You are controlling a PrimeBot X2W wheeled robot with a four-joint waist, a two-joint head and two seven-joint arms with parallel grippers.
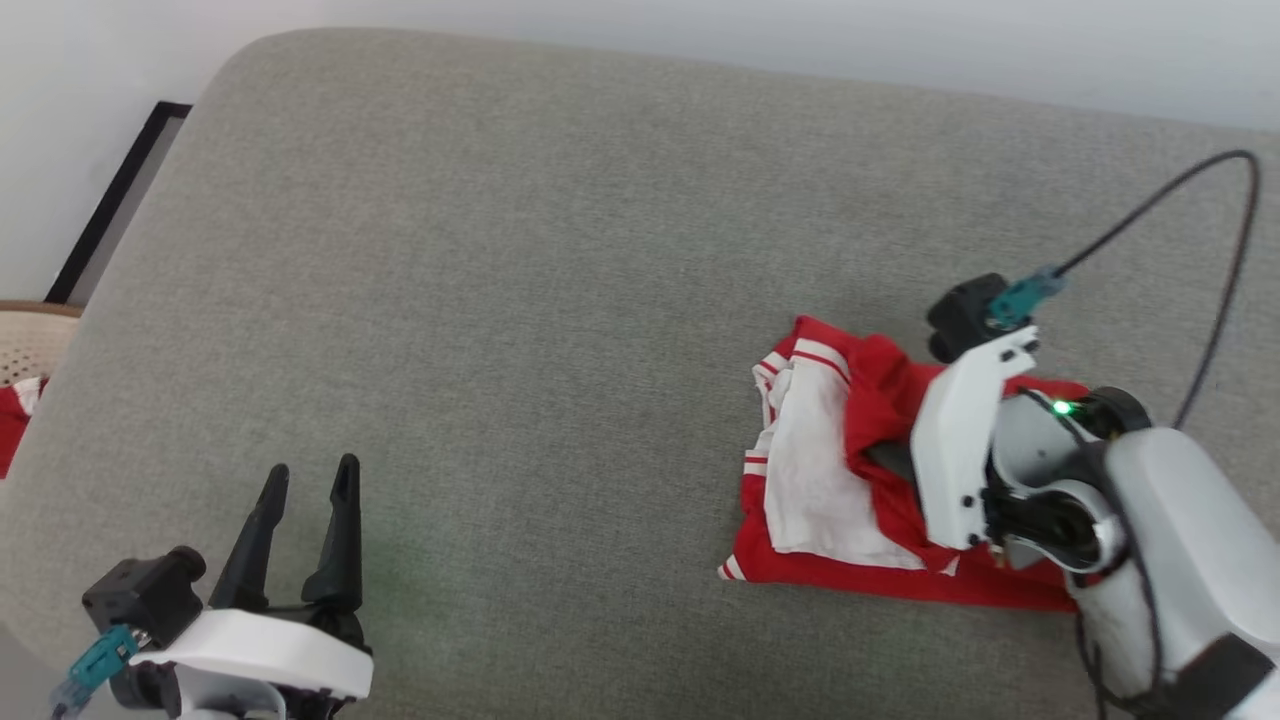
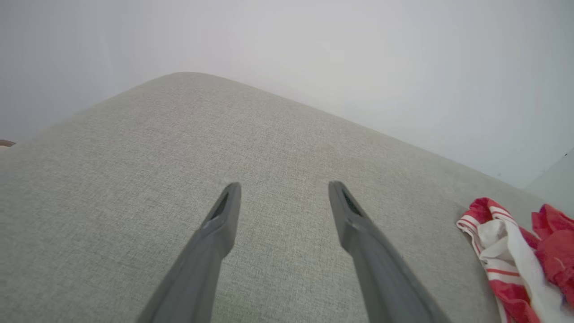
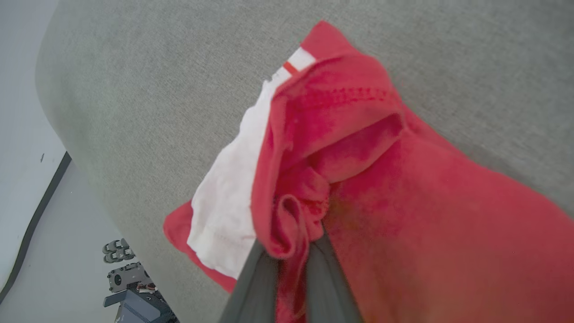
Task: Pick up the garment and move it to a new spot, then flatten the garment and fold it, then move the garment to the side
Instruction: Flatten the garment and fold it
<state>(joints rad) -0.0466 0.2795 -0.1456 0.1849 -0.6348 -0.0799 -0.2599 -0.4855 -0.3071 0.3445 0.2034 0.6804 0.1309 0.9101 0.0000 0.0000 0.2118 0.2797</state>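
The left gripper point(image 1: 312, 468) hovers near the front edge, its 2 fingers spread and clear of the work. The right gripper point(image 3: 291, 258) pinches a red fold of the garment point(image 1: 810, 480), which lies bunched on the right of the grey cushion point(image 1: 560, 250), probably ready for lifting.

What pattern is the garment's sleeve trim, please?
Red-and-white stripes on the garment, clearest in the left wrist view.

We're looking at a broad grey fabric cushion point(image 1: 520, 280) with a rounded corner, pale wall point(image 1: 760, 30) behind it, a dark skirting strip point(image 3: 38, 211) along the light floor point(image 3: 67, 251), soft even light.
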